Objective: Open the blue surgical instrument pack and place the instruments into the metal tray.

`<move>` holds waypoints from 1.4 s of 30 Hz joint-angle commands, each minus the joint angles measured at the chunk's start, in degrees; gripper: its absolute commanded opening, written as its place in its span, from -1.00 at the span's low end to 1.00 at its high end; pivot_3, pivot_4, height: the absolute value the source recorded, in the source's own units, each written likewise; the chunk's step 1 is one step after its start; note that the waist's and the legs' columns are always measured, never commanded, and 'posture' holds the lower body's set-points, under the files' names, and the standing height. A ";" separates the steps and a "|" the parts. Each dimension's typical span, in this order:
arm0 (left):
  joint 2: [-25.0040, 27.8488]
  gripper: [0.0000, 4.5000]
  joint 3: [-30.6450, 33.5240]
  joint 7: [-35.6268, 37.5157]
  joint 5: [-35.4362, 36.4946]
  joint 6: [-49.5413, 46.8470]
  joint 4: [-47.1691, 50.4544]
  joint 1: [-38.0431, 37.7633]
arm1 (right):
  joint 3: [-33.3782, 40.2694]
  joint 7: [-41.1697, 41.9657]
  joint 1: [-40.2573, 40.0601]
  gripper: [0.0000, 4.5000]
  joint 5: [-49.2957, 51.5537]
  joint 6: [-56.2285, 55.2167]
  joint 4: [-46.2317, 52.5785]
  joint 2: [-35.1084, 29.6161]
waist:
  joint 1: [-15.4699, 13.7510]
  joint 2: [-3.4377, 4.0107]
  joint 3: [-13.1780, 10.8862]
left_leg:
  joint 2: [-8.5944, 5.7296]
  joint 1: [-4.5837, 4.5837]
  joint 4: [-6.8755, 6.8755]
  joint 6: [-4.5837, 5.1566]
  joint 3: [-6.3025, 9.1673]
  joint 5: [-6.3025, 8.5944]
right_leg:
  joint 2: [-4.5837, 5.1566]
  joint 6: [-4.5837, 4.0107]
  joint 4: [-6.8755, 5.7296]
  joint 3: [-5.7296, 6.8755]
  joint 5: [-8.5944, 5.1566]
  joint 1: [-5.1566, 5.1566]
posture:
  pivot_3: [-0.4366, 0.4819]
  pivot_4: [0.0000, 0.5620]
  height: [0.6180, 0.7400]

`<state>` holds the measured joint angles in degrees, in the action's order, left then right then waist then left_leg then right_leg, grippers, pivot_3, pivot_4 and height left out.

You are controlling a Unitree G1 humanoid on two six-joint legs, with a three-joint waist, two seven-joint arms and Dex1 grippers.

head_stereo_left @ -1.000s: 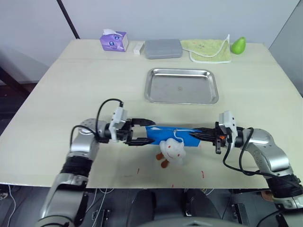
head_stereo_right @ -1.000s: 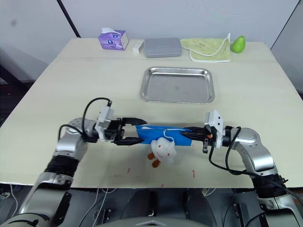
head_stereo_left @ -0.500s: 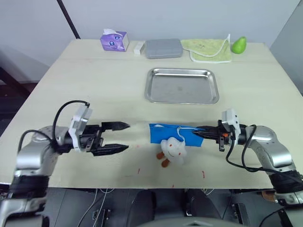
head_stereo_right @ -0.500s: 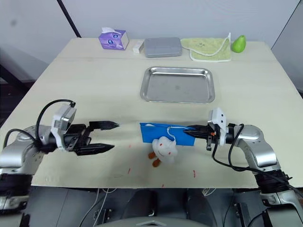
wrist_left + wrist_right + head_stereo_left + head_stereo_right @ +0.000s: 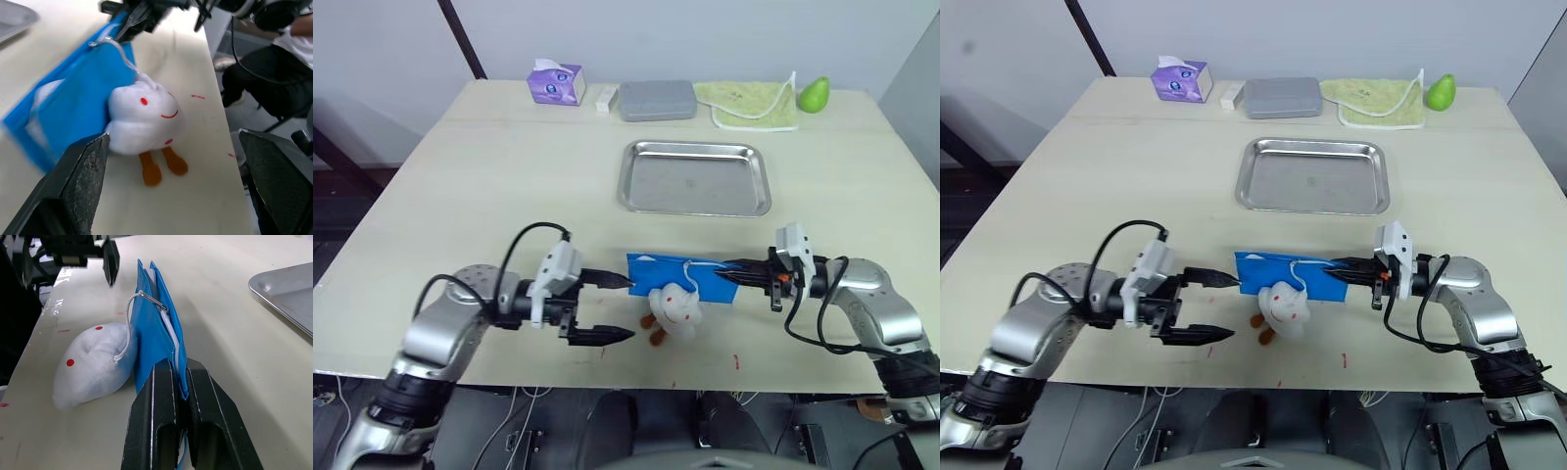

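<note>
Near the tabletop's front edge the left gripper (image 5: 609, 307) hangs with its fingers spread wide, empty, tips just beside the left end of the blue surgical instrument pack (image 5: 677, 278). The pack stands on edge, a white plush toy (image 5: 674, 308) tied to it by a cord. The right gripper (image 5: 736, 276) has its fingers clenched on the pack's right end. The metal tray (image 5: 694, 177) sits behind, towards the back edge.

My two head cameras looked forward and down over the pale wooden table (image 5: 509, 176). Each wrist camera sat low and close, facing the other across the bright blue flat pouch (image 5: 156, 333), which all four views shared.
</note>
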<state>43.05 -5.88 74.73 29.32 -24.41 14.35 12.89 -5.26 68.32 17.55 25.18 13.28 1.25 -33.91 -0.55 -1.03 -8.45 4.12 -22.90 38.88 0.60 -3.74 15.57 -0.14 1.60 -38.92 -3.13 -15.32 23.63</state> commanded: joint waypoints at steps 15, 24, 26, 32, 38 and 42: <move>-8.94 0.12 -12.73 -1.31 -14.86 13.94 -11.57 7.13 | 0.69 -1.46 -1.14 -1.00 0.24 1.85 4.47 -1.31 | -0.16 0.01 0.01 | 0.01 0.02 0.02 0.00 -0.02 0.00 | -0.07 0.00 -0.01 -0.06 0.00 0.00 | -0.05 -0.47 0.93; -9.35 -0.99 -9.26 1.79 -10.36 16.61 -14.09 7.28 | 0.13 -2.10 -1.61 -1.00 0.04 1.52 4.73 -0.75 | -0.14 0.02 0.01 | 0.02 0.02 0.02 0.00 -0.02 0.00 | -0.07 0.00 -0.01 -0.06 0.00 0.00 | -0.05 -0.47 0.93; -8.71 -0.99 -6.96 3.32 -6.86 15.56 -12.78 7.07 | 0.14 -2.04 -1.53 -1.00 0.00 1.34 4.48 -0.75 | -0.05 0.01 0.01 | 0.02 0.02 0.02 0.00 -0.02 0.00 | -0.07 0.00 -0.02 -0.06 0.00 0.00 | -0.05 -0.47 0.93; -3.15 -0.99 2.94 5.08 5.27 3.60 -9.65 7.35 | 0.17 -1.42 -0.86 -1.00 -0.21 0.40 2.95 -0.66 | -0.02 0.01 0.00 | 0.06 0.01 0.01 0.00 0.00 0.00 | -0.09 0.00 -0.01 -0.04 0.00 0.00 | -0.05 -0.47 0.93; 2.67 -0.99 9.74 5.14 7.45 -1.14 -12.57 6.88 | 0.84 -0.51 -1.15 -1.00 0.05 -0.29 2.00 -1.09 | -0.01 0.00 -0.01 | 0.05 0.01 0.02 0.00 0.00 0.00 | -0.08 0.00 -0.01 -0.03 0.00 0.01 | -0.05 -0.47 0.93; 4.48 -0.99 11.51 5.22 6.50 -0.96 -15.48 6.08 | 1.28 -0.17 -1.37 -1.00 0.45 -0.34 1.73 -1.23 | -0.04 0.01 -0.02 | 0.06 0.01 0.01 0.00 -0.01 0.00 | -0.08 0.00 -0.01 -0.03 -0.01 0.02 | -0.05 -0.47 0.93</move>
<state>46.70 3.48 79.81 35.57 -25.84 -0.95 19.03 -5.36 67.82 16.34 25.40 13.35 3.09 -34.55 -0.59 -1.01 -8.47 4.18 -22.89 38.90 0.60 -3.77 15.57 -0.22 1.60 -38.93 -3.17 -15.33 23.65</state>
